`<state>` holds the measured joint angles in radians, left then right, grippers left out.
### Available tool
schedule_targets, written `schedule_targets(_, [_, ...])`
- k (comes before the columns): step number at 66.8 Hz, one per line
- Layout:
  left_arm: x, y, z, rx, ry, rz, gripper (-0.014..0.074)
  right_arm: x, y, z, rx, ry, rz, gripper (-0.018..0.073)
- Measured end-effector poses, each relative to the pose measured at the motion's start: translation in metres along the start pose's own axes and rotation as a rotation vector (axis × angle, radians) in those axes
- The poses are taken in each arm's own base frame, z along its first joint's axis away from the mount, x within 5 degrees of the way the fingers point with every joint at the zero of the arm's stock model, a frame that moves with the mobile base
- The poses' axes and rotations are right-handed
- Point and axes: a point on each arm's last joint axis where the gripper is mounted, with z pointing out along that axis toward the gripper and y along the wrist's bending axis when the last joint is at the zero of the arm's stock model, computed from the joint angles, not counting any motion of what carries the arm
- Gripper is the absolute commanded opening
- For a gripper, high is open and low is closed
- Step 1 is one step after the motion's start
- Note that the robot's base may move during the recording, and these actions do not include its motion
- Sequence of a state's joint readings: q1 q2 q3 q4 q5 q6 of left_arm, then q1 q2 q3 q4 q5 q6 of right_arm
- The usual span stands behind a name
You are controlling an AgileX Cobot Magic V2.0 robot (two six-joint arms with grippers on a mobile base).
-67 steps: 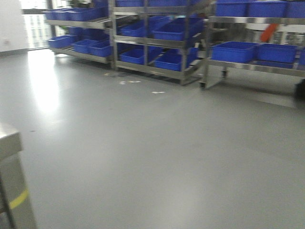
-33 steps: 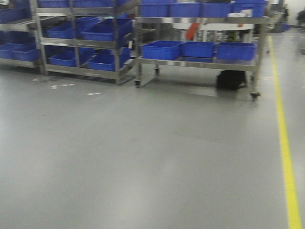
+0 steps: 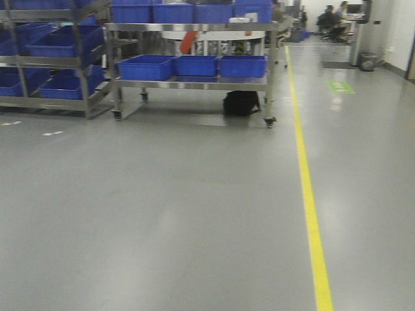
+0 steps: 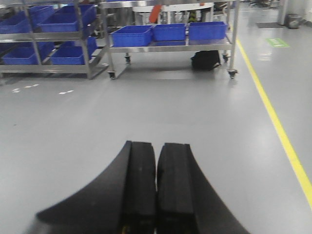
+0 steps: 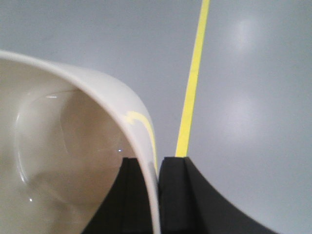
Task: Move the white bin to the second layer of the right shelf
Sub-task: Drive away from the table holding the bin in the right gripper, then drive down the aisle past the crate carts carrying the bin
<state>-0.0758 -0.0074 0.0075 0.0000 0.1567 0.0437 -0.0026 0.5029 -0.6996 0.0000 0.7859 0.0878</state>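
The white bin [image 5: 58, 146] fills the left of the right wrist view, glossy and cream, its inside facing the camera. My right gripper [image 5: 148, 161] is shut on its rim, one black finger inside the wall and one outside, and holds it above the grey floor. My left gripper [image 4: 157, 144] is shut with nothing in it, its pads pressed together over bare floor. Steel racks stand across the floor, but I cannot tell which tier is the right shelf second layer.
A wheeled steel rack [image 3: 269, 71] with blue crates [image 3: 146, 67] stands straight ahead, a black bag [image 3: 241, 102] under it. Sloping racks [image 3: 81, 58] with more crates are at the left. A yellow floor line [image 3: 308, 194] runs away on the right. People sit far back [image 3: 331, 16].
The front view has swung to the right: the racks have slid leftwards in the picture, and the yellow line and the far aisle have come into view.
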Motion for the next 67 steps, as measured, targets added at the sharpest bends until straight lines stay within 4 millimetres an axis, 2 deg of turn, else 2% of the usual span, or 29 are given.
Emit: schedule_targets(67, [0.0, 0.0, 0.0, 0.0, 0.0, 0.0, 0.0085, 0.0, 0.0, 0.0, 0.0, 0.0, 0.0, 0.0057])
